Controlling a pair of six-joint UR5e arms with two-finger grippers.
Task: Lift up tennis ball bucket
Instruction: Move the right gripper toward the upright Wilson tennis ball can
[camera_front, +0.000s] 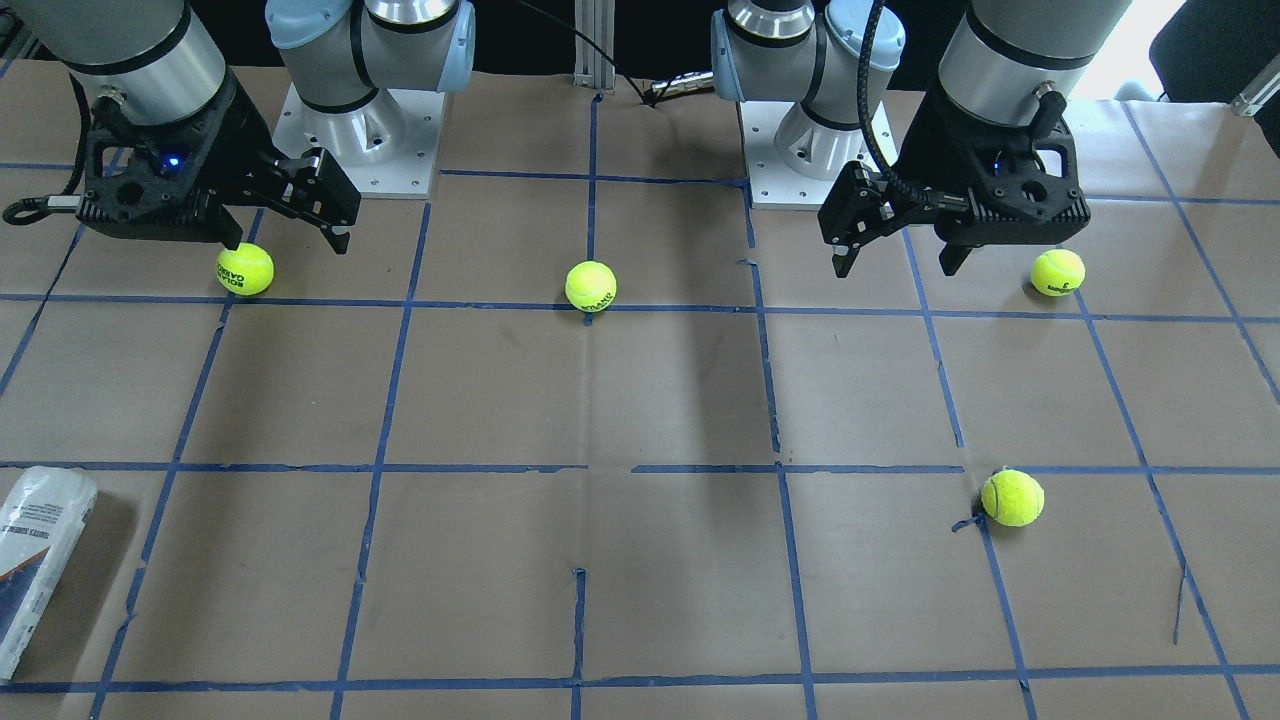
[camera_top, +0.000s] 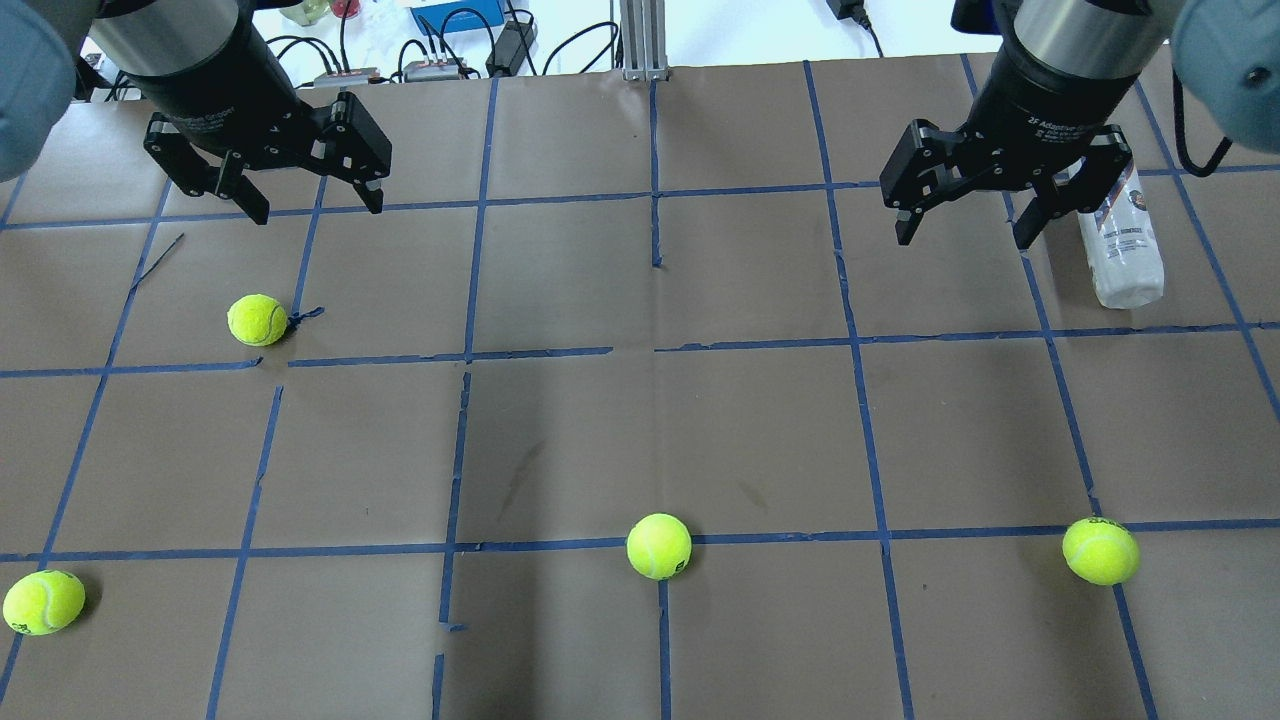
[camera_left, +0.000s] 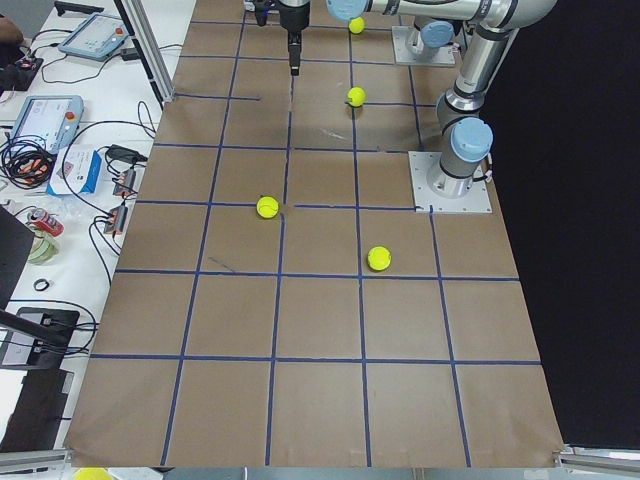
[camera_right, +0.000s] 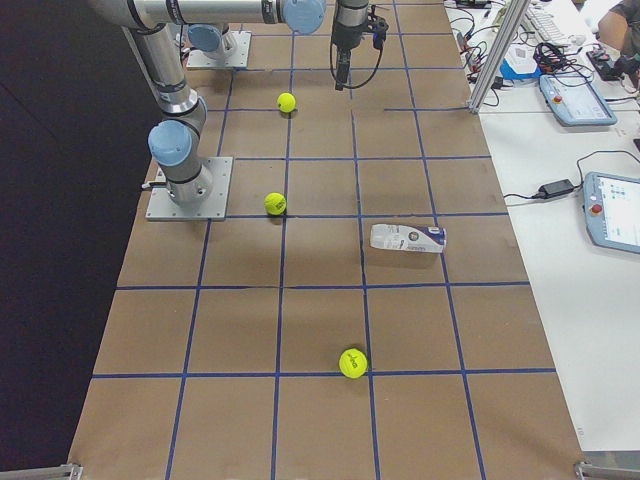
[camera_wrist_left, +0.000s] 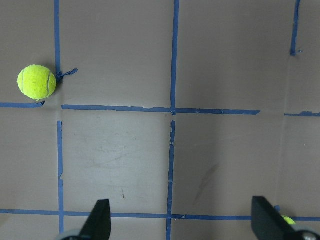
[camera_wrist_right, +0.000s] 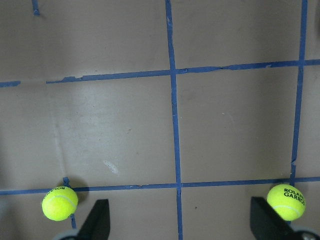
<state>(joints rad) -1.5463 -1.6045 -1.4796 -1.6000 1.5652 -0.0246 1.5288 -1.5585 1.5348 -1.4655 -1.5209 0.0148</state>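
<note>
Tabletop (camera_top: 760, 440) was covered in brown paper with a blue tape grid (camera_top: 858, 345).

Tennis ball bucket (camera_top: 1125, 245) lay on its side at the far edge on the robot's right, with its long axis running roughly away from the robot. We read a white and navy label through the clear wall. In the front-facing view it sat at the lower left corner (camera_front: 35, 560), partly cut off by the frame. From the right-end camera (camera_right: 408, 238) it lay alone, crossing a tape line.

Right hand (camera_top: 960, 240) hung above the tabletop with its fingers spread wide and nothing between them. In the overhead view one finger overlapped the bucket's far end. The front-facing view (camera_front: 287, 240) put the hand well apart from it, over the robot's side of the tabletop. Its wrist camera (camera_wrist_right: 182, 220) did not show the bucket.

Left hand (camera_top: 318, 210) was also spread and empty, raised over the left half (camera_front: 895, 268).

We counted five tennis balls, all loose and well apart from the bucket:
- first ball (camera_top: 257, 320), left side, touching a tape crossing
- second ball (camera_top: 43, 602), near left corner
- third ball (camera_top: 659, 546), centre, on the near tape line
- fourth ball (camera_top: 1100, 550), near right, closest to the bucket's side
- fifth ball, toward the right end

Cables and boxes (camera_top: 455, 25) lay on the bench beyond the far edge.
</note>
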